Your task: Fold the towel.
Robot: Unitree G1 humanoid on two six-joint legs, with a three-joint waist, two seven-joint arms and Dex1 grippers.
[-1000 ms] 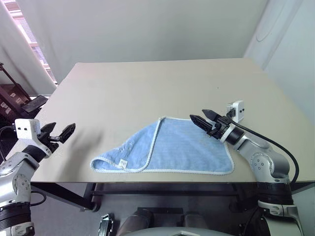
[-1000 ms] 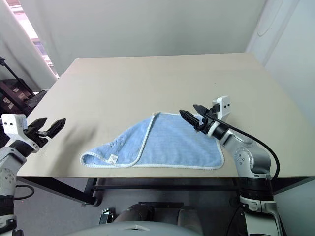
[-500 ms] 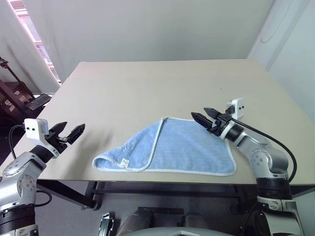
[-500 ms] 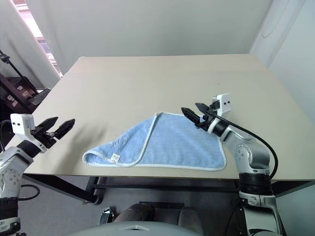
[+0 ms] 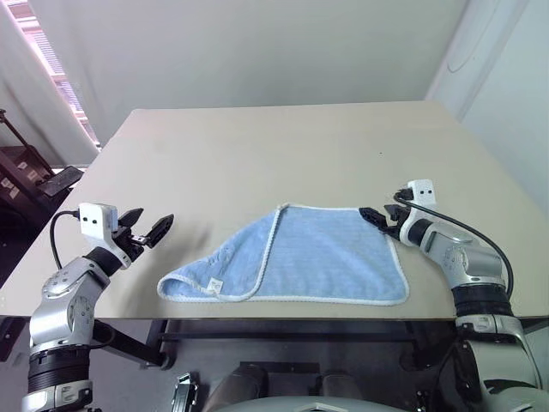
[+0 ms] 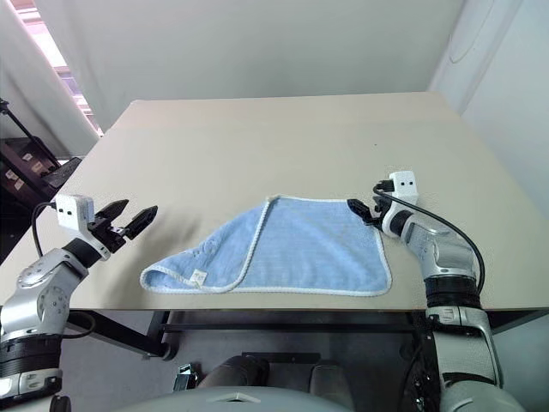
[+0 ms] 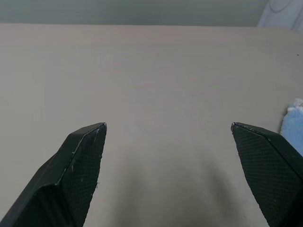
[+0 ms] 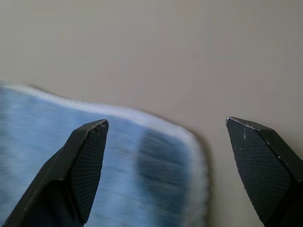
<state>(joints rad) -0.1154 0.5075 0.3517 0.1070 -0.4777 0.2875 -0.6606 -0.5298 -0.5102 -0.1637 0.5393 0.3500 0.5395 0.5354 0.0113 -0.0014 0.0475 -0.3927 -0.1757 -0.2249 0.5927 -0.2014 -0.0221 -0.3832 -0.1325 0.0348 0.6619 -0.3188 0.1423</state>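
1. Beige counter (image 5: 257, 154): towel (image 5: 326, 257) lies part-folded near its front edge.
2. Right pincer (image 5: 376, 219) spread at the towel's far right corner; left pincer (image 5: 147, 231) spread, apart.
3. Soft, light, floppy; pinch the stitched corners.

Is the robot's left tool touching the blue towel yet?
Apart. The left eye view shows bare table between the open left tool and the towel.
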